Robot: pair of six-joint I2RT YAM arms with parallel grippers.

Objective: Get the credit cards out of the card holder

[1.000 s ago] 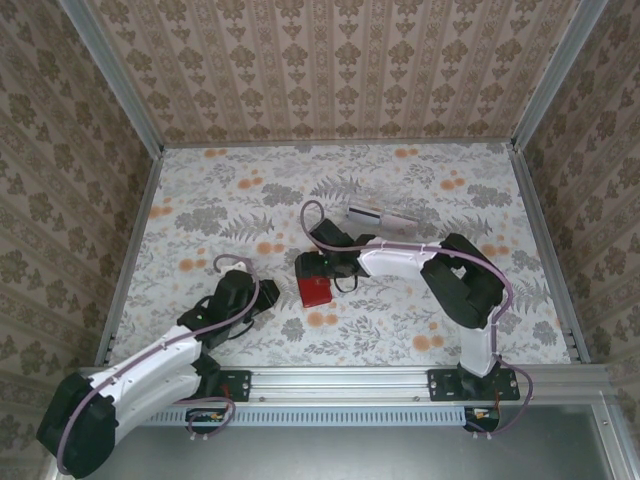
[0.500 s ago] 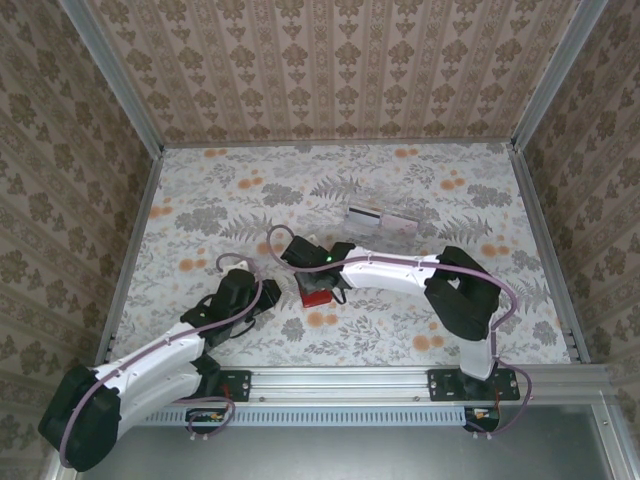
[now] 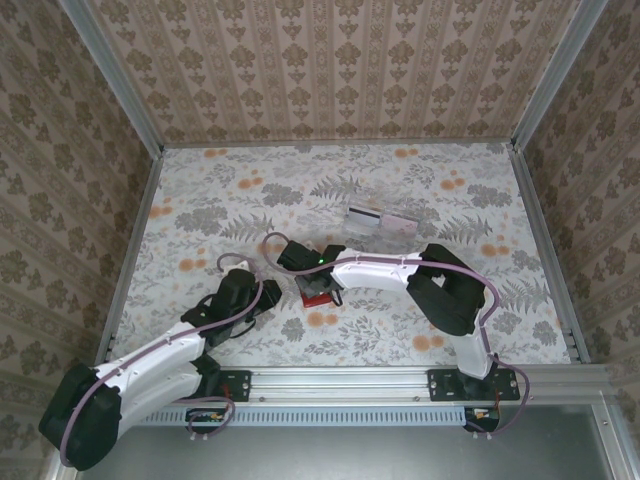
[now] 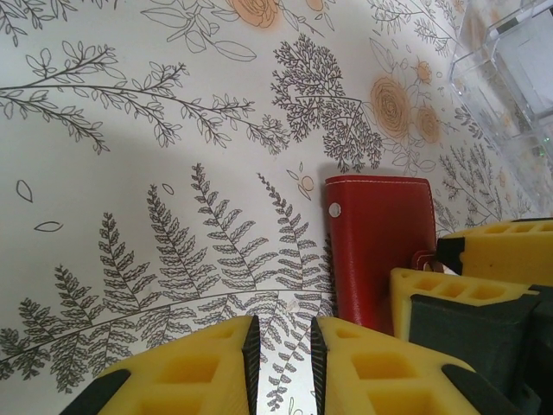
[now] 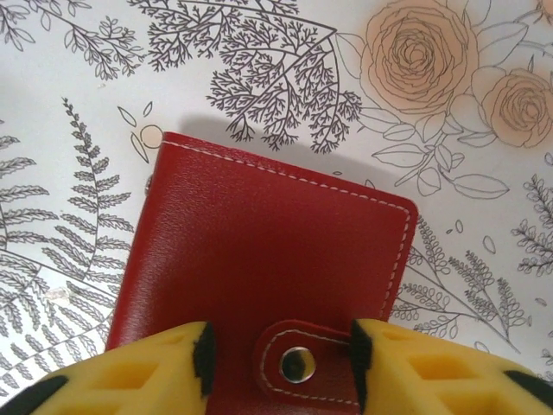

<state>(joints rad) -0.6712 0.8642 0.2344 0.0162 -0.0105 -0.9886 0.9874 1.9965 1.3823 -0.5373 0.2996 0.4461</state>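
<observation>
The red card holder [image 3: 317,292] lies folded shut on the flowered cloth, its closing tab [image 5: 298,363] snapped down. The credit cards are hidden. My right gripper [image 3: 316,280] stands low over the holder [image 5: 259,251]. It is open [image 5: 281,346], with its jaws on either side of the tab: the right pad is at the tab's root and the left pad is a little apart from it. My left gripper [image 3: 262,294] rests just left of the holder [image 4: 380,251], jaws a narrow gap apart [image 4: 283,337] over bare cloth with nothing between them.
A pale, clear oblong plastic piece [image 3: 381,220] with a dark stripe at one end lies behind and to the right of the holder; its clear edges [image 4: 510,60] show in the left wrist view. Metal rails and patterned walls [image 3: 130,230] border the table.
My right gripper has turned above the holder, and its jaws have narrowed around the tab. The left arm and the holder have stayed put.
</observation>
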